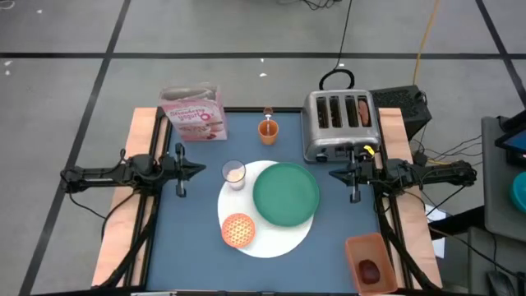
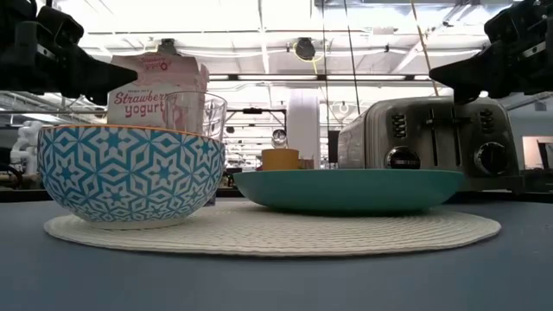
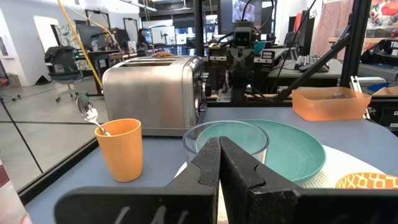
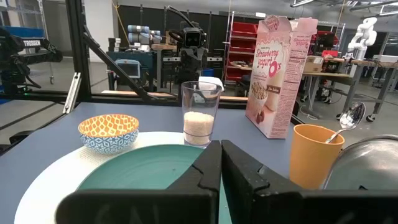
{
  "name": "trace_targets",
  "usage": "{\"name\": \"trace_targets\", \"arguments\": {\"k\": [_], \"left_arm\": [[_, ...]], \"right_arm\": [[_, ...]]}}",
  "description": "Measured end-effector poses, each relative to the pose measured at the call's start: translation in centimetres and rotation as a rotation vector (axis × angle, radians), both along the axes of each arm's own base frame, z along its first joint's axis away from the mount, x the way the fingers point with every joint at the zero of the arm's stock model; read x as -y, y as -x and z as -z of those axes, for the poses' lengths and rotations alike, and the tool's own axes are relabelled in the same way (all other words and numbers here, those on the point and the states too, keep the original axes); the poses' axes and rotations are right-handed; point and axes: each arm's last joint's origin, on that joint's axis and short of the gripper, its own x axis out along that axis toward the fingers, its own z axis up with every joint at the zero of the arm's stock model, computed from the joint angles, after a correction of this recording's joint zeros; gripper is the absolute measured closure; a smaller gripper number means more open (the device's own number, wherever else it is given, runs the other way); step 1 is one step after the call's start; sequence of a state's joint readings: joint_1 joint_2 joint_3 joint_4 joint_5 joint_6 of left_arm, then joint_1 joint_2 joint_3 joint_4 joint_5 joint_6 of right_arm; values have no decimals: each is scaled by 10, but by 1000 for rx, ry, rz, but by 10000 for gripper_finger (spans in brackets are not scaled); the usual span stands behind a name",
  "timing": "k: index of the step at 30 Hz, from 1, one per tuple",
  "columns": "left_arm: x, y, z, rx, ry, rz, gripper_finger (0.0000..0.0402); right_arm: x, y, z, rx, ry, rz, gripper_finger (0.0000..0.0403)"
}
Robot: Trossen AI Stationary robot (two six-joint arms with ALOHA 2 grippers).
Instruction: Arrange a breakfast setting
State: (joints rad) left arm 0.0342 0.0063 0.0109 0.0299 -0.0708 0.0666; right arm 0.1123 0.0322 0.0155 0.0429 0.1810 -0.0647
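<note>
A round white mat (image 1: 267, 220) lies on the blue tabletop (image 1: 197, 255), near the middle and toward the near edge. On it the green plate (image 1: 286, 194) sits on the right half, the small orange bowl (image 1: 237, 229) with its blue-patterned outside on the near left, and the milk glass (image 1: 234, 174) at the far left rim of the mat, with a little white at its bottom. The plate and the bowl are close but apart.

Farther back, off the mat, the orange cup (image 1: 268, 130) stands between the pink cereal box (image 1: 195, 113) on the left and the silver toaster (image 1: 339, 123) on the right — a spoon (image 3: 89, 113) leans in the cup, bowl end up. Something brownish shows in the toaster's right slots; what it is cannot be told. At the near right corner, on the blue surface, an orange tray (image 1: 371, 261) holds a dark red piece of food (image 1: 371, 270).

The left gripper (image 1: 182, 170) hangs at the left edge of the tabletop, left of the glass, its fingers (image 3: 208, 168) pressed together and holding nothing. The right gripper (image 1: 353, 174) hangs at the right edge, just in front of the toaster and right of the plate, its fingers (image 4: 210, 169) likewise pressed together and bare.
</note>
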Motion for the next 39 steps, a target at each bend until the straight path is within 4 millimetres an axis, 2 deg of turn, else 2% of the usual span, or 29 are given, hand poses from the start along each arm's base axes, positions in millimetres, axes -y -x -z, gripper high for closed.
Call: {"name": "trace_targets", "arguments": {"k": [5,11,15,24,28,35,39], "left_arm": [[0,0,0,3,26,1,396],[-2,0,-1,42,270,-48,386],[-3,0,-1,68,392,-79,346],[-6,1,-2,108,403,-187,230],[-6,2,-2,119,434,-204,192],[-7,2,-4,140,445,-207,172],[-7,3,-15,258,453,-193,172]], "right_arm": [[0,0,0,0,0,0,394],[0,0,0,0,0,0,394],[0,0,0,0,0,0,394],[0,0,0,0,0,0,394],[0,0,0,0,0,0,394],[0,0,0,0,0,0,394],[0,0,0,0,2,0,394]]}}
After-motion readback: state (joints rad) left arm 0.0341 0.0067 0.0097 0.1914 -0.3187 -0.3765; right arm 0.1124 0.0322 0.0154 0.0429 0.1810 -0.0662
